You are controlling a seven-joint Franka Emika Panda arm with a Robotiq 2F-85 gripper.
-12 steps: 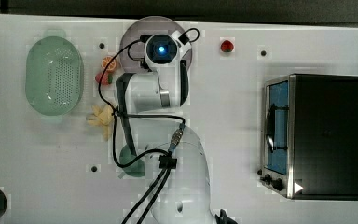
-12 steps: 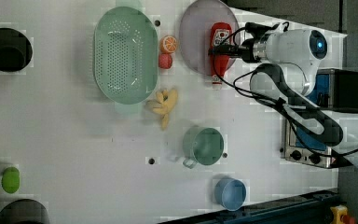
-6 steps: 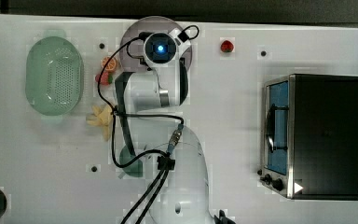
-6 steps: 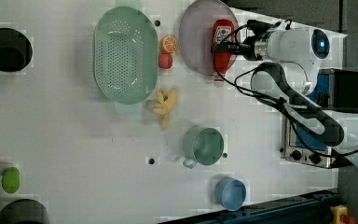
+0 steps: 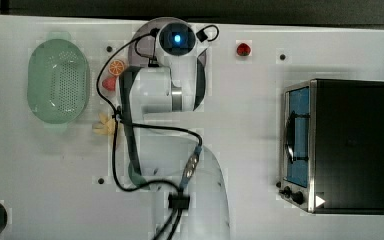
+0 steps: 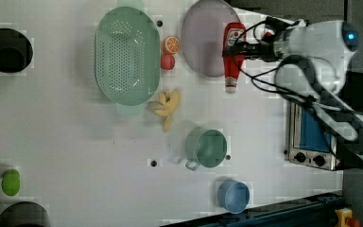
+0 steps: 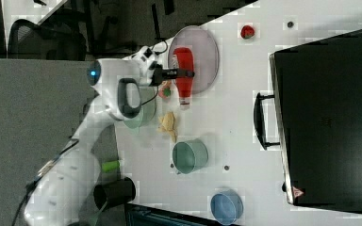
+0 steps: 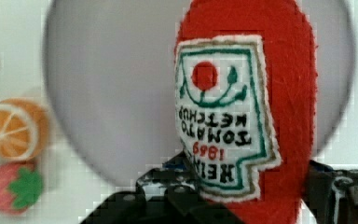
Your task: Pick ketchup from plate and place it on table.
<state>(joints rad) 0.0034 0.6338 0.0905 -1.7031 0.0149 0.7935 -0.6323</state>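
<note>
The perforated mint-green oval colander [image 6: 127, 56] holds nothing visible. In the left view, one orange slice [image 6: 171, 45] and one red strawberry [image 6: 168, 62] sit between it and the flat round lavender-grey plate [image 6: 203, 40]. The arm reaches level across the white surface [image 6: 75, 151]; its gripper [image 6: 238, 48] has its fingers clamped on the single red felt ketchup bottle [image 6: 232, 52], which overlaps the plate's edge, white cap beyond the rim.
</note>
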